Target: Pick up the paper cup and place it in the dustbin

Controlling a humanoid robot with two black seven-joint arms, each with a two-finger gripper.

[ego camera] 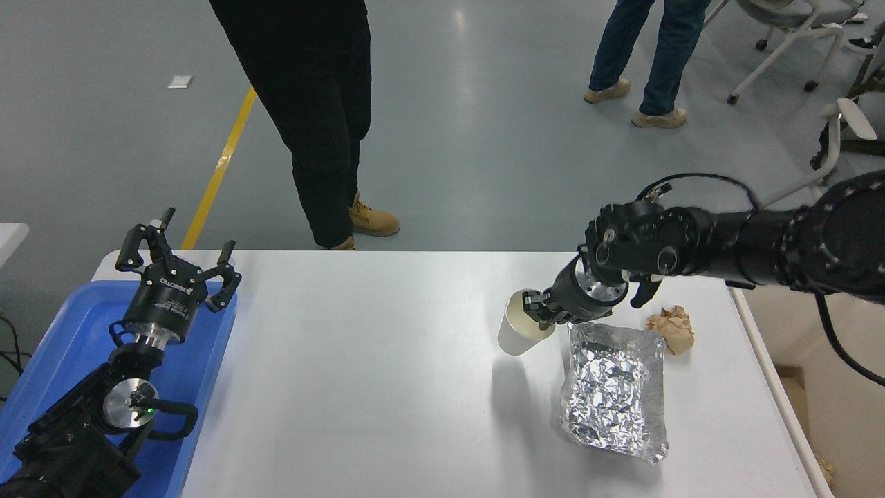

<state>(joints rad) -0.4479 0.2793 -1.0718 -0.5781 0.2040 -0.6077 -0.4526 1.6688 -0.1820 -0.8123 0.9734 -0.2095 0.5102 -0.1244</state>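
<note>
The white paper cup (515,335) hangs tilted above the table, right of centre, with its shadow on the tabletop below it. My right gripper (536,312) is shut on the cup's rim, its arm reaching in from the right edge. My left gripper (176,259) stands open at the lower left, parked over the blue tray. The dustbin is partly in view at the right edge.
A crinkled silver foil tray (615,391) lies just right of the cup, with a crumpled brown paper ball (672,328) behind it. A blue tray (62,346) sits at the table's left end. A person's legs (318,117) stand at the far edge; another person stands farther back.
</note>
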